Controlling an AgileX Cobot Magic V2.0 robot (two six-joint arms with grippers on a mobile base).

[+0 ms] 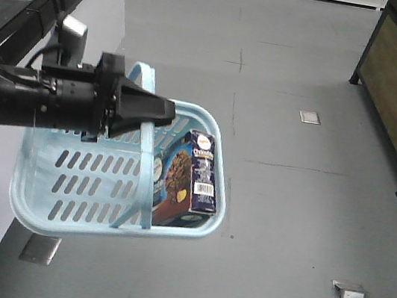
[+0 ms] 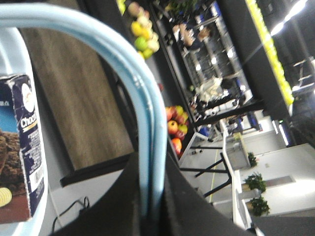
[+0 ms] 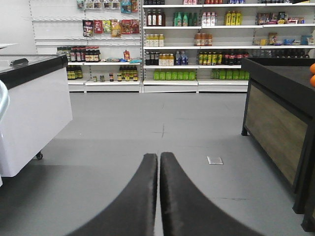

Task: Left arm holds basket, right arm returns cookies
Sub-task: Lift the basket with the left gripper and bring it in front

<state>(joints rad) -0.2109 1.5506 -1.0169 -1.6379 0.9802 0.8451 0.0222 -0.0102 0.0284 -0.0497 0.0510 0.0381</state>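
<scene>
Grey shop floor; left end effector (image 1: 165, 111) clamps handle of basket (image 1: 36, 218), hold it level; right end effector (image 3: 158, 162), closed and empty, should open above cookies (image 1: 200, 173).

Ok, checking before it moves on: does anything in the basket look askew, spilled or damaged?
Nothing spilled or damaged. Only oddity: the cookies box sits at one end of the basket, to one side of the handle that the left gripper clamps, so the load is off-centre.
</scene>
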